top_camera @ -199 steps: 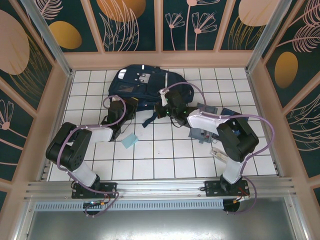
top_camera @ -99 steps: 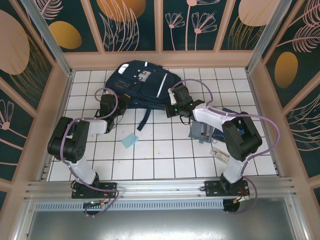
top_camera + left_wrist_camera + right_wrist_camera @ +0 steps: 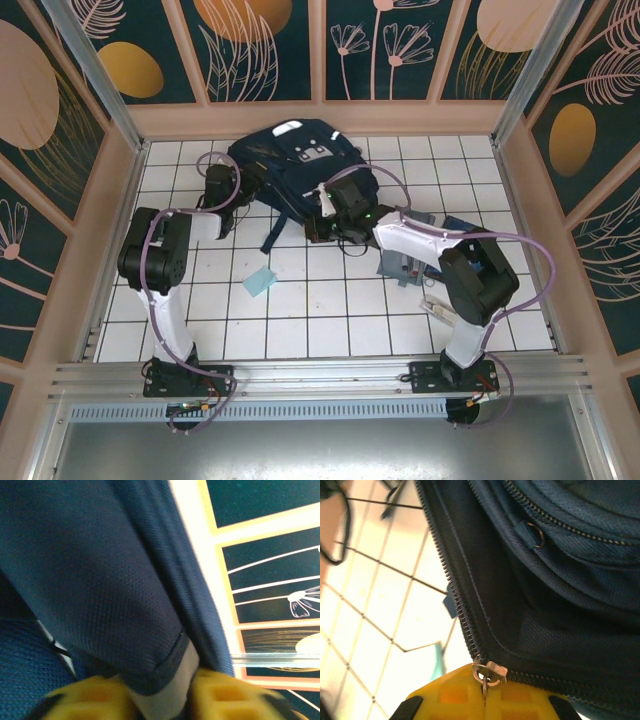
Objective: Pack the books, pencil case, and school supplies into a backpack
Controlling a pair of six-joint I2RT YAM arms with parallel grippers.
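Observation:
The navy backpack (image 3: 300, 155) lies at the back of the tiled floor. My left gripper (image 3: 232, 185) is at its left edge. In the left wrist view its yellow fingers (image 3: 80, 700) stand apart, and a hemmed fold of the backpack (image 3: 100, 580) lies loosely between them, so the left gripper (image 3: 165, 692) is open. My right gripper (image 3: 322, 222) is at the bag's near edge. In the right wrist view the right gripper (image 3: 485, 687) is shut on the metal zipper pull (image 3: 489, 672) of the backpack (image 3: 560, 580). The grey-blue pencil case (image 3: 403, 263) lies under the right forearm.
A small light-blue flat piece (image 3: 260, 281) lies on the tiles in front of the bag. A whitish oblong piece (image 3: 438, 305) rests by the right arm's elbow. A blue flat item (image 3: 462, 226), maybe a book, peeks out beyond the right forearm. Walls enclose the floor on three sides.
The left gripper has moved toward the back wall along the bag's left edge and its jaws have parted. The backpack has shifted and bunched up. The right gripper still holds the zipper pull.

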